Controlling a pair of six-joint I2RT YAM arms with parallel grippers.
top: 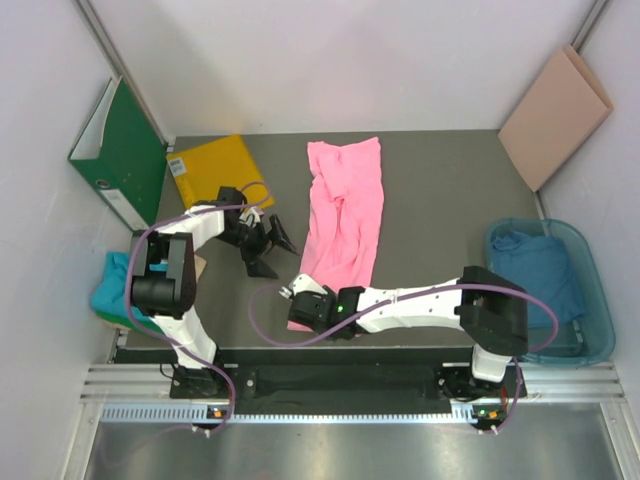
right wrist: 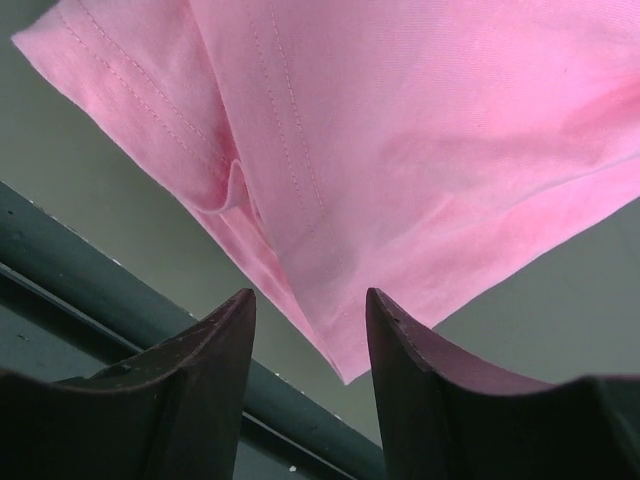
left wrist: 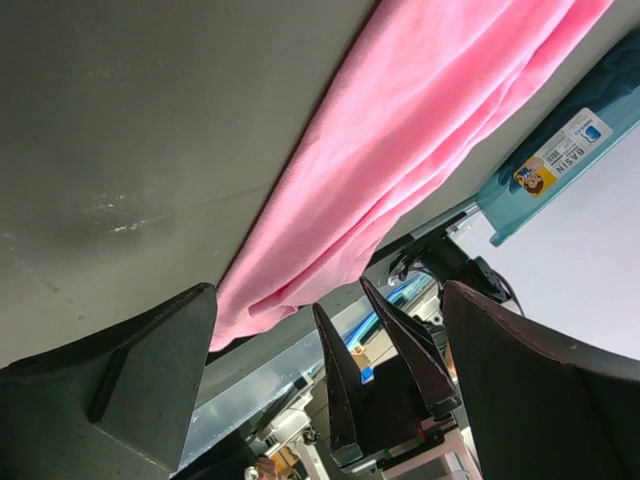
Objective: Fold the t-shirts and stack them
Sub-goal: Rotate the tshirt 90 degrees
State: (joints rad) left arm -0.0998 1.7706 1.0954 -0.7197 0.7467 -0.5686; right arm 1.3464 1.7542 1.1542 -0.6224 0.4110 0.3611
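The bright pink t-shirt lies folded into a long strip down the middle of the grey table. My right gripper is at its near right corner. In the right wrist view the right gripper is open, with the pink corner lying between the fingertips and not pinched. My left gripper stands wide open just left of the strip, holding nothing. Its own view shows the pink t-shirt ahead and the right gripper's fingers. A teal t-shirt lies bunched off the table's left edge. A dark blue t-shirt sits in the basin.
A yellow square sheet lies at the back left, and a green binder leans on the left wall. A peach folder leans at the back right. The teal plastic basin stands at the right edge.
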